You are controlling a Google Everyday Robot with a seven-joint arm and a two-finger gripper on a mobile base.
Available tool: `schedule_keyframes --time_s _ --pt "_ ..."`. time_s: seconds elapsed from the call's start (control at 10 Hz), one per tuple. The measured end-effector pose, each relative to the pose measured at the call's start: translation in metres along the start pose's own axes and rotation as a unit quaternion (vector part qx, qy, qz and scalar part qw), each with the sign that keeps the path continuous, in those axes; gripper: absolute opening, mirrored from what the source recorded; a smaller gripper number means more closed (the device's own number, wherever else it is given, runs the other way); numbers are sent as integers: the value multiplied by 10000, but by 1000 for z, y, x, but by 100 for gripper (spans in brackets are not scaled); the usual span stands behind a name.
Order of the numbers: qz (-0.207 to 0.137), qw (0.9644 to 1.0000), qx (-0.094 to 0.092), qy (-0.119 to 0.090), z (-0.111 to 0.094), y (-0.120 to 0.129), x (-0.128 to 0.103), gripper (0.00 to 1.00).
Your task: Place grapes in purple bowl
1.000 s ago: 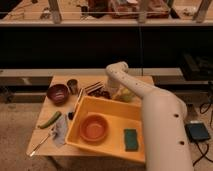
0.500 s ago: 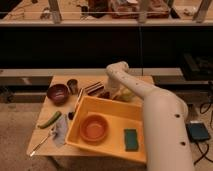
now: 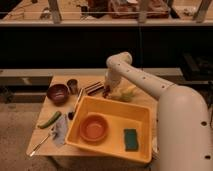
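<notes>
Dark shelving and a long rail fill the far side of the room, with speckled floor below and a pale wooden table (image 3: 45,111) standing in front.

At the near left edge of the table lies a slim utensil (image 3: 40,144), with a grey-blue cloth or packet (image 3: 60,132) just beside it. A long green vegetable (image 3: 50,120) lies slantwise a little farther back. The purple bowl (image 3: 57,93) stands upright at the far left, apart from the rest, and its glossy inside looks bare. A small metal cup (image 3: 72,86) stands close on its right. Nearer, a small dark thing (image 3: 71,115) that I cannot identify sits against the left wall of a big yellow tub (image 3: 115,107).

The tub takes up the middle and near right of the table. An orange bowl (image 3: 94,127) rests in its left half and a green sponge (image 3: 131,139) lies flat in its right half.

Beyond the tub, a dark block with pale stripes (image 3: 93,88) lies on the table. Just right of it the hand (image 3: 107,90) points down at the tabletop. A dark reddish clump, seemingly the grapes (image 3: 106,93), is right at its tip, well apart from the purple bowl. The hand is shut, but whether it is gripping them, I cannot tell. Yellow-green fruit (image 3: 125,93) lies just right of the hand.

The white arm (image 3: 145,82) arches up and over from the robot's bulky body at the right edge.
</notes>
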Motion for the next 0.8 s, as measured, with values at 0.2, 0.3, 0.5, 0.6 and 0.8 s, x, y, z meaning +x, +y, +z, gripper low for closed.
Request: schedule_keyframes --time_s 0.2,0.3,0.5,0.6,0.8 --pt "-175 9997 172 69 -26 -11 -6 0" --pt "-322 9989 320 109 -43 -23 -15 0" --pt "-546 9969 564 53 -56 -44 -32 0" --pt "-622 9959 653 18 -60 -51 -38 0" --pt "-844 9922 910 -140 -62 -78 -59 0"
